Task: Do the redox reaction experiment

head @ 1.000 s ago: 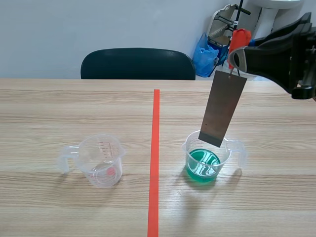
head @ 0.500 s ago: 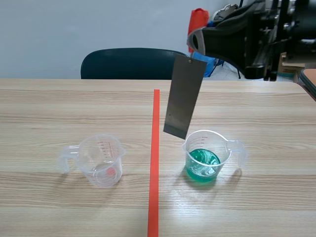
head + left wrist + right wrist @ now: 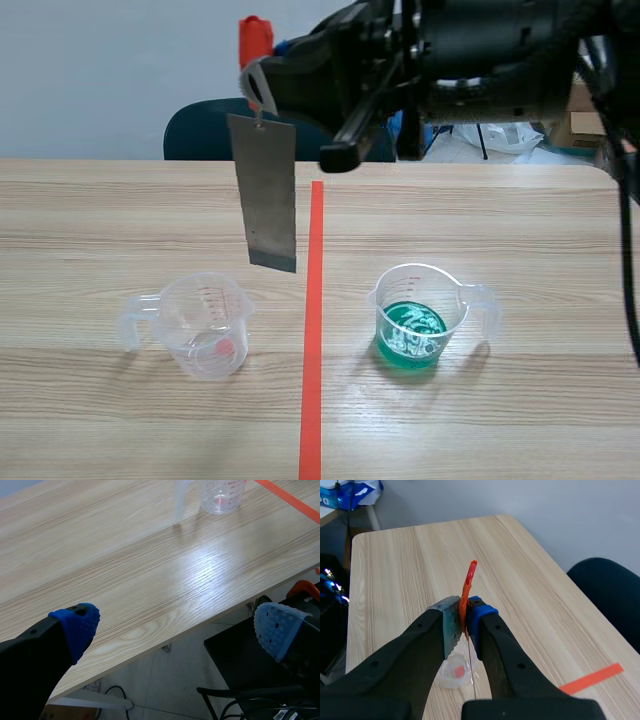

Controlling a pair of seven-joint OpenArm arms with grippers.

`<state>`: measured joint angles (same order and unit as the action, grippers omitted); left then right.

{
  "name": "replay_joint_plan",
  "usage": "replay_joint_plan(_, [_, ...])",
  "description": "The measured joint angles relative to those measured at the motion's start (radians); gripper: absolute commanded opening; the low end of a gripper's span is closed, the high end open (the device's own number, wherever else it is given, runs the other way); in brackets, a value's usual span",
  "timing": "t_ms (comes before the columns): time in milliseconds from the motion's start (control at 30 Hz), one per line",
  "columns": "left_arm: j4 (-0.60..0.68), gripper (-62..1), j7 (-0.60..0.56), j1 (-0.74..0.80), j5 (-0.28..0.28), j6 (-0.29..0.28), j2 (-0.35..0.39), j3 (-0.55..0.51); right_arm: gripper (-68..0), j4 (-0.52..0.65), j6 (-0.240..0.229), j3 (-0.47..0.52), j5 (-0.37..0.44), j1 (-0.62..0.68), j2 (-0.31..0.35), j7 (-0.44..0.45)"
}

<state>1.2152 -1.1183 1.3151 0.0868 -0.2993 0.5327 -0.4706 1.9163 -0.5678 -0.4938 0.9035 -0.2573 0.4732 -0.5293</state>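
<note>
A grey metal plate [image 3: 268, 190] hangs from an orange-red clip [image 3: 254, 40], and my right gripper [image 3: 258, 82] is shut on that clip. The plate's lower edge is in the air just left of the tape line, above and slightly right of the clear empty measuring cup [image 3: 205, 325]. The second cup [image 3: 415, 318], with green liquid, stands right of the line. In the right wrist view the clip [image 3: 468, 585] is pinched between the pads of the right gripper [image 3: 465, 622], with the clear cup [image 3: 456, 671] below. My left gripper [image 3: 177, 627] is open off the table's edge, the clear cup [image 3: 220, 495] far ahead.
An orange-red tape line [image 3: 313, 320] runs down the table's middle. A dark chair [image 3: 215, 130] stands behind the far edge. The wooden table [image 3: 125, 565] ends close ahead of the left gripper, with floor and cables below it.
My right arm has swung left with the hanging plate, from above the green cup, across the tape line, to above the empty cup's side.
</note>
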Motion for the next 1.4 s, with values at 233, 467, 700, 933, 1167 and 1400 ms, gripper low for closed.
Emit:
replay_joint_plan(233, [0.0, 1.4, 0.0, 0.0, 0.0, 0.0, 0.0, 0.0, -66.9, 0.0, 0.029, -0.077, -0.075, -0.031, -0.119, -0.043])
replay_joint_plan(467, [0.0, 1.4, 0.0, 0.0, 0.0, 0.0, 0.0, 0.0, -66.9, -0.019, 0.029, -0.137, -0.089, -0.042, -0.202, -0.075])
replay_joint_plan(700, [0.0, 1.4, 0.0, 0.0, 0.0, 0.0, 0.0, 0.0, -66.9, -0.072, 0.045, -0.15, -0.122, -0.042, -0.236, -0.077])
replay_joint_plan(933, [0.0, 1.4, 0.0, 0.0, 0.0, 0.0, 0.0, 0.0, -66.9, -0.112, 0.048, -0.15, -0.123, -0.042, -0.249, -0.079])
replay_joint_plan(1167, [0.0, 1.4, 0.0, 0.0, 0.0, 0.0, 0.0, 0.0, -66.9, -0.113, 0.048, -0.15, -0.123, -0.042, -0.249, -0.078])
replay_joint_plan(1400, [0.0, 1.4, 0.0, 0.0, 0.0, 0.0, 0.0, 0.0, -66.9, -0.113, 0.047, -0.15, -0.123, -0.042, -0.249, -0.078])
